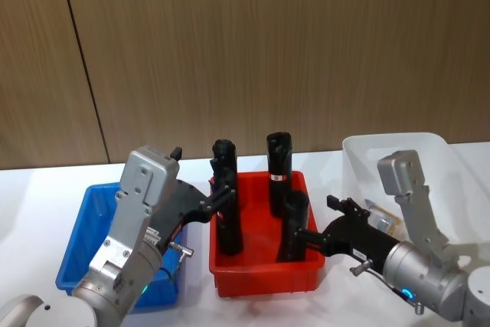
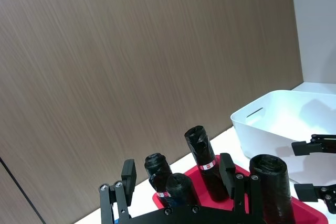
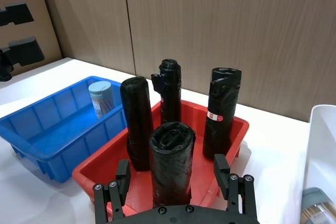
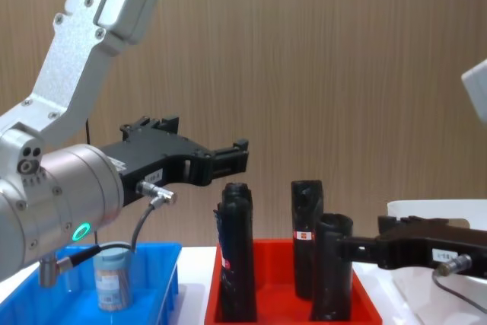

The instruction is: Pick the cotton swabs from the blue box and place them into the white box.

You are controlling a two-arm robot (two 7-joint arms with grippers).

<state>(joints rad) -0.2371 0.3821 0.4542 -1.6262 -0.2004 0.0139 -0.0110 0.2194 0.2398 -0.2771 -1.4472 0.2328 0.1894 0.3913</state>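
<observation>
One cotton swab jar (image 3: 100,98) stands upright in the blue box (image 3: 50,132), its long axis vertical and its grey-blue lid on top; in the chest view the same jar (image 4: 112,278) shows from the side, pale label facing out, behind the left arm's cable. The head view shows the blue box (image 1: 86,223) on the white worktop (image 1: 38,212) at the robot's left, but there the left arm covers the spot where the jar stands.

The left end effector (image 1: 223,193) hangs open and empty, raised above the gap between the blue box and the red tray (image 1: 264,273) — the chest view puts it (image 4: 232,159) above the tops of the black rolls (image 4: 236,260). Four black rolls stand upright in the red tray, which lies between the two boxes.

The right end effector (image 1: 325,223) is also open and empty, low over the right side of the red tray, one finger just beside the nearest roll (image 1: 293,227). Just beyond it stands the white box (image 1: 444,166); the left wrist view shows its oval handle cutout (image 2: 255,113). The right wrist view catches a second jar (image 3: 319,211) lying inside the white box (image 3: 321,150) — its tan swab sticks show at the picture's corner.
</observation>
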